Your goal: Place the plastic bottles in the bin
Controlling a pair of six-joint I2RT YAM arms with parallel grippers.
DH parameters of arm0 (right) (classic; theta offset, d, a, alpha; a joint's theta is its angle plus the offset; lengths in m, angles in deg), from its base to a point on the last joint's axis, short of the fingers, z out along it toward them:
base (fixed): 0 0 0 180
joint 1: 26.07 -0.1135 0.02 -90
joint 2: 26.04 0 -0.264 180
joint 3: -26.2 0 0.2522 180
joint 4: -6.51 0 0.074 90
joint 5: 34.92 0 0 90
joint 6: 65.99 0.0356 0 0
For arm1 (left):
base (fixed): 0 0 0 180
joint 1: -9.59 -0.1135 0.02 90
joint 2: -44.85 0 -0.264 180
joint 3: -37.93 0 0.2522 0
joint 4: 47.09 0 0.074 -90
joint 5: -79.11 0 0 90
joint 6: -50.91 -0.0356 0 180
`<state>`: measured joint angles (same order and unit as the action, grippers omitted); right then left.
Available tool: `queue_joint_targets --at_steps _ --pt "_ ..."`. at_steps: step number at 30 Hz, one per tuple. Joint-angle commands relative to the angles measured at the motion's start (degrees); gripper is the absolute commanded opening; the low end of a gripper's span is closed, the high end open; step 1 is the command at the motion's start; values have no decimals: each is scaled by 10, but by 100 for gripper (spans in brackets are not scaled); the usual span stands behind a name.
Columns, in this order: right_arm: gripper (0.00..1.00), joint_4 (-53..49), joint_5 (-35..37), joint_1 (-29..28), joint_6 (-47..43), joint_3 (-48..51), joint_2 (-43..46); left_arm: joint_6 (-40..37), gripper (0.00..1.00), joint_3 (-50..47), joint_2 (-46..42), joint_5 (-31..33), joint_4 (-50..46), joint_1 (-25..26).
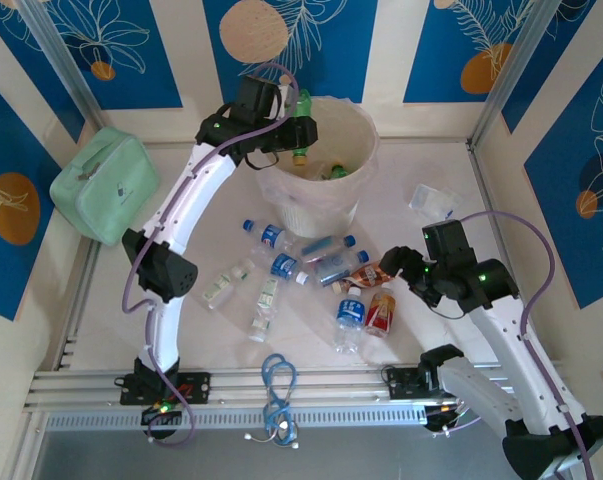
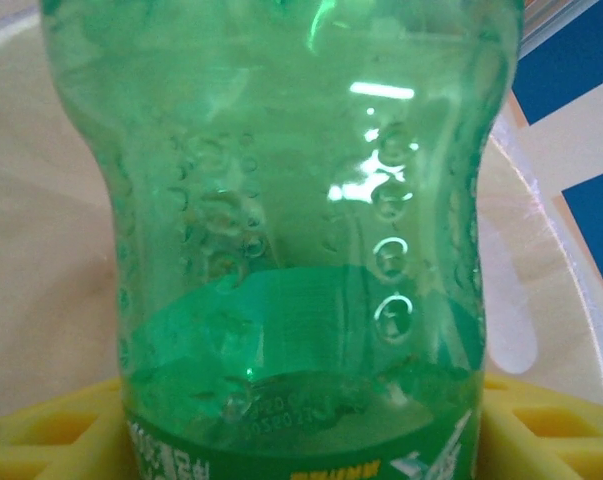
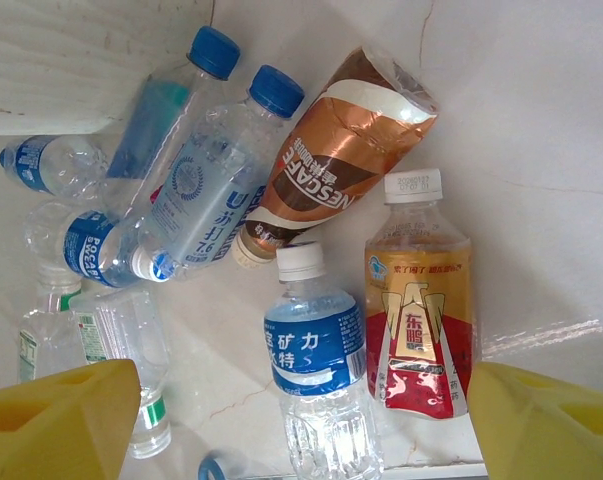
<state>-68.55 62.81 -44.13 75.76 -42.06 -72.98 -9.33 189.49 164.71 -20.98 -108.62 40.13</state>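
Overhead, the left claw [image 1: 299, 130] reaches over the rim of the bin [image 1: 366, 135], which stands at the middle of the far edge of the worktop [image 1: 221, 210]. It pinches a green bottle [image 1: 303, 101] above the opening. A second green bottle [image 1: 333, 170] lies inside the bin. The loose bottles [image 1: 341, 268] lie scattered across the middle of the worktop, between the bin and the near edge. The right claw [image 1: 401, 268] hangs just beside their right end, spread and holding nothing. A mint-green pouch [image 1: 103, 185] sits in the far left corner, and a blue cable [image 1: 278, 385] lies at the near edge.

From the left wrist, the green bottle [image 2: 281, 250] stands between the yellow fingers [image 2: 51, 430], which meet its sides, with the bin's cream wall behind it.

From the right wrist, the right claw [image 3: 301, 430] is wide apart. Its yellow fingers [image 3: 546, 420] flank a blue-labelled bottle [image 3: 316, 370] and a red-and-orange bottle [image 3: 416, 310] that lie side by side below. A brown coffee bottle [image 3: 331, 170] lies slanted beyond them, beside two clear blue-capped bottles [image 3: 211, 180].
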Motion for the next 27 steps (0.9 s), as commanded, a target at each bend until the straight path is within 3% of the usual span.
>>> queue_joint_targets --at_steps 1,9,19,27 --pt "85 -21 11 -4 6 0 4 1 69 19 6 -9 8 0" --pt "86 -42 22 -4 -4 -6 -1 2 80 6 -12 -8 16 0" --pt "86 -82 31 -30 6 26 -11 -8 78 -18 -99 -15 45 24" --pt "86 -43 22 -67 20 63 -76 -2 76 -302 -297 -55 178 57"
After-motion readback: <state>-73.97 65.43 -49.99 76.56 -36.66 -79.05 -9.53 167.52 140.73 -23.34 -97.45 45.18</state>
